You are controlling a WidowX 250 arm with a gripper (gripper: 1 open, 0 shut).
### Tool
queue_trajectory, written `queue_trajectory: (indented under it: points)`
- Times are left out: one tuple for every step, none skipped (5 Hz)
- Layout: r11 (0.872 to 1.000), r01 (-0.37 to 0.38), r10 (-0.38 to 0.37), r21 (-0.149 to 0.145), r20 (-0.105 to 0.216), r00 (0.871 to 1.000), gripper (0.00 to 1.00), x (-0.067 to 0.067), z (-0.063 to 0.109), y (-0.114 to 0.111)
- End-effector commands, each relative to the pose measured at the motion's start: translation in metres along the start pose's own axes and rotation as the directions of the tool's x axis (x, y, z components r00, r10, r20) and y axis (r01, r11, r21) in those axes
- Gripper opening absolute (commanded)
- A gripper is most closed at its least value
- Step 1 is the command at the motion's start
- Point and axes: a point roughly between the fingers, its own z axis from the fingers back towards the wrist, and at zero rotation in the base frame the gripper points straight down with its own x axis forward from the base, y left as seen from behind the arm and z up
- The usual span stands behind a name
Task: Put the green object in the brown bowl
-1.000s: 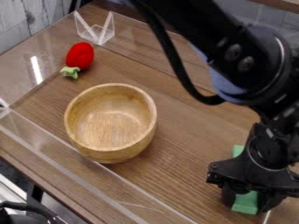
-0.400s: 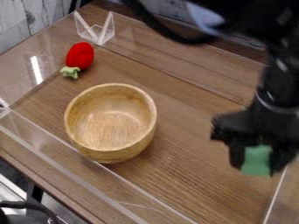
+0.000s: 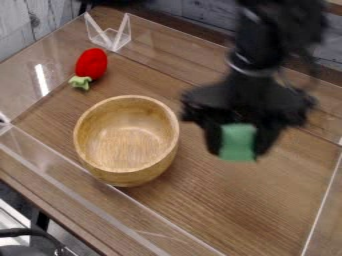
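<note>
The green object (image 3: 239,142) is a light green block hanging in the air, gripped between the black fingers of my gripper (image 3: 241,138), which is shut on it. The block is off the table and hovers to the right of the brown bowl (image 3: 126,138). That bowl is a round, light wooden one with thick walls, resting on the wooden table, and it looks empty inside. The arm and gripper are motion-blurred, and the upper part of the block is hidden by the fingers.
A red strawberry-like toy with green leaves (image 3: 90,66) lies at the back left. A clear plastic stand (image 3: 108,32) is behind it. A transparent wall (image 3: 80,195) runs along the table's front edge and down the right side.
The gripper has lifted the green block off the table at the front right and carried it up and left toward the bowl. The bowl and the strawberry have stayed put.
</note>
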Motion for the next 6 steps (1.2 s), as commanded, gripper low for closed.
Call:
queue_trajectory:
  points:
    - [1.000, -0.018, 0.018, 0.016, 0.033, 0.999, 0.00, 0.004, 0.017, 0.035]
    - [1.000, 0.012, -0.012, -0.003, 0.026, 1.000, 0.00, -0.004, 0.025, 0.007]
    - [0.999, -0.039, 0.039, 0.009, 0.035, 0.999, 0.00, 0.009, 0.031, 0.011]
    - [0.997, -0.077, 0.076, 0.024, 0.050, 0.996, 0.00, 0.023, 0.037, 0.015]
    - [0.997, -0.066, 0.064, 0.027, 0.052, 0.997, 0.00, 0.028, 0.033, 0.006]
    - [0.998, -0.053, 0.051, 0.033, 0.056, 0.997, 0.00, 0.035, 0.031, -0.001]
